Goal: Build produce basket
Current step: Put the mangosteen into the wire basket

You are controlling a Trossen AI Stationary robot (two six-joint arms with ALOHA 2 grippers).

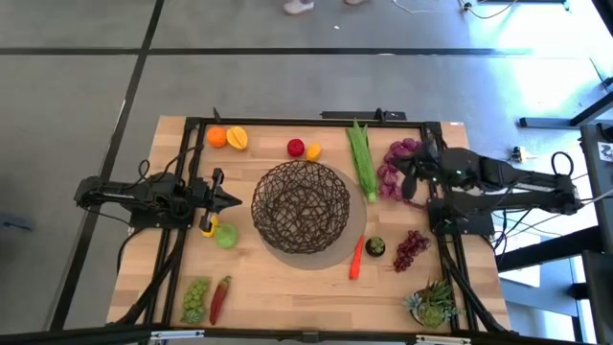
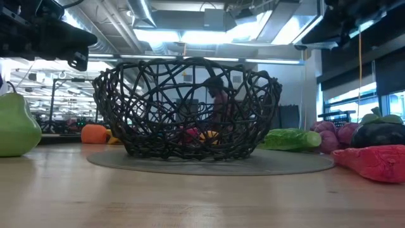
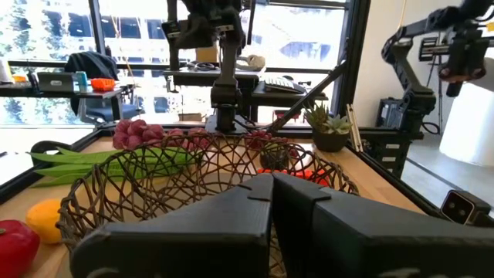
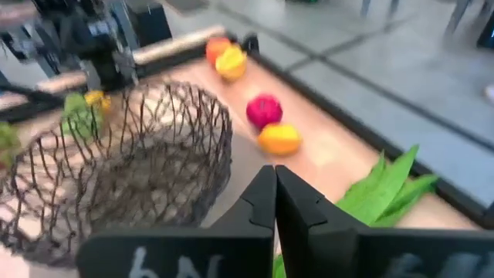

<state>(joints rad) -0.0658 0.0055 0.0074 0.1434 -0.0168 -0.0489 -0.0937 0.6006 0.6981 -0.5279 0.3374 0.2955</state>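
both grippers closed, empty; left gripper (image 1: 233, 200) sits just above the green pear (image 1: 225, 235), left of the basket (image 1: 301, 206); right gripper (image 1: 400, 175) is at frame right.

Round dark wire-mesh basket (image 1: 301, 207) sits mid-table on grey round mat (image 1: 335, 252). Long green leafy stalk (image 1: 361, 158) at 2 o'clock; orange carrot (image 1: 356, 259) at 4; green pear (image 1: 225, 235) at 8.

A robotics lab: another robot arm (image 3: 432, 46) on a stand, cluttered desks (image 3: 62, 89), exposed ceiling ducts (image 2: 190, 22).
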